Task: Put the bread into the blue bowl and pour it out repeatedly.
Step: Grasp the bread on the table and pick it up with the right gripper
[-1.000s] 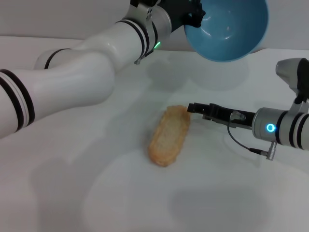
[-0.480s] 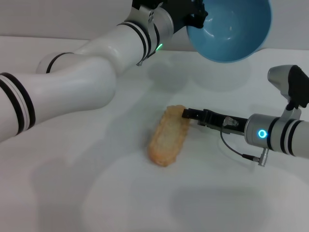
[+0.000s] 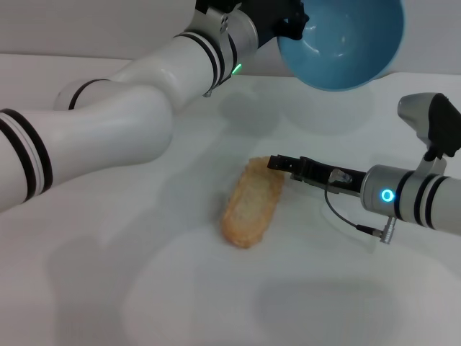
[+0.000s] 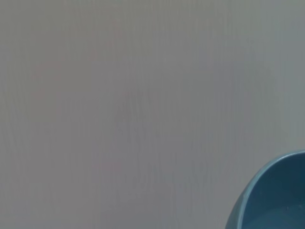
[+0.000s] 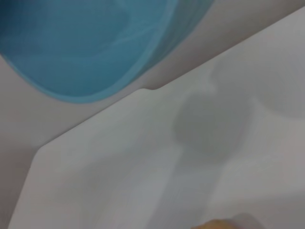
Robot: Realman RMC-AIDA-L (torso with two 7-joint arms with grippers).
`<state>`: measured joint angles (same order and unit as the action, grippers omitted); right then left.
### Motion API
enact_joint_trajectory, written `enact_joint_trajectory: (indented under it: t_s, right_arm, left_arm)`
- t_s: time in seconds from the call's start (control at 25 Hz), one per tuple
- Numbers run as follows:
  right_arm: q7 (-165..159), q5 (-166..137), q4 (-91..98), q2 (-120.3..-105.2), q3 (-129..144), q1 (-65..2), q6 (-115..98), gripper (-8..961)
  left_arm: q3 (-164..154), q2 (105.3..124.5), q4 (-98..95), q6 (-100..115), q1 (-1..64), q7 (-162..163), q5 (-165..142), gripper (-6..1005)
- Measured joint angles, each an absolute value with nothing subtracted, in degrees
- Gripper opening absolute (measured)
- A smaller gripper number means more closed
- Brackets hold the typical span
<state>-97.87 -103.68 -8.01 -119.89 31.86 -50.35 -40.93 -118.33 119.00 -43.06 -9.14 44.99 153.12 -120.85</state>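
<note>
Right gripper (image 3: 276,163) has crept onto the bread's (image 3: 251,201) upper end, jaws part open, mid-frame. Left gripper (image 3: 294,21) still clamps the tilted, empty blue bowl (image 3: 346,43), top right.

bowl (image 3: 346,43): glossy, smooth blue walls | bread (image 3: 252,203): matt, rough tan crust | table (image 3: 108,288): smooth matt white | arms: glossy white plastic shells

No text, label, brand or number can be read anywhere. The bowl (image 3: 344,43) is plain. So is the bread (image 3: 252,203).
</note>
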Motion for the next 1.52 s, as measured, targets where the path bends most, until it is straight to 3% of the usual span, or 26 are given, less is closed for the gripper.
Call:
enact_joint_trajectory:
  t_s: [1.12,1.52]
  right_arm:
    - [-97.8,-104.0,-8.6,-119.89,31.6,-51.3,-38.8,615]
    - [-95.6,-104.1,-8.3,-119.89,31.5,-51.2,-39.3,210]
  left_arm:
    - [-118.4,119.00,-43.2,-9.4,44.8,153.2,-120.8,-1]
    - [-118.8,118.91,-43.1,-10.1,44.7,153.2,-120.8,-2]
